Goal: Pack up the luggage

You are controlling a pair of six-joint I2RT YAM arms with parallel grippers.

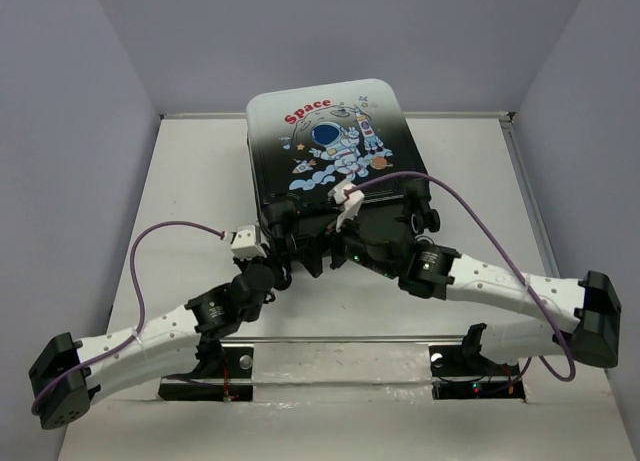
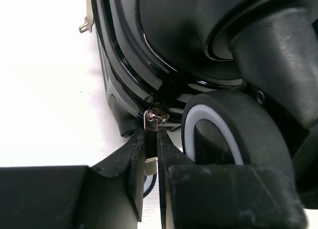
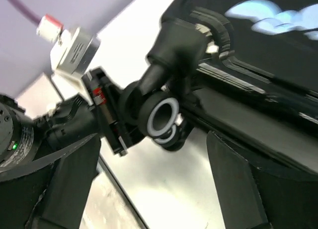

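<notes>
Black-to-white luggage (image 1: 325, 141), closed, flat at table (image 1: 190, 181) centre, just far of both arms. Left wrist: left gripper (image 2: 150, 139) pinched narrow on metal zip pull (image 2: 150, 118), beside wheel (image 2: 233, 129). Right wrist: right gripper (image 3: 153, 138) spread wide, facing luggage's near edge.

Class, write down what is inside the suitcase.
Nothing inside shows: the luggage lies shut, printed shell upward, hiding any contents. The left pincer grips its zip pull.

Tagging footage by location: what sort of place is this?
Likely a robotics lab test cell: plain walls box in a white table, a left arm and right arm are mounted at its near edge, working on a child's suitcase.
</notes>
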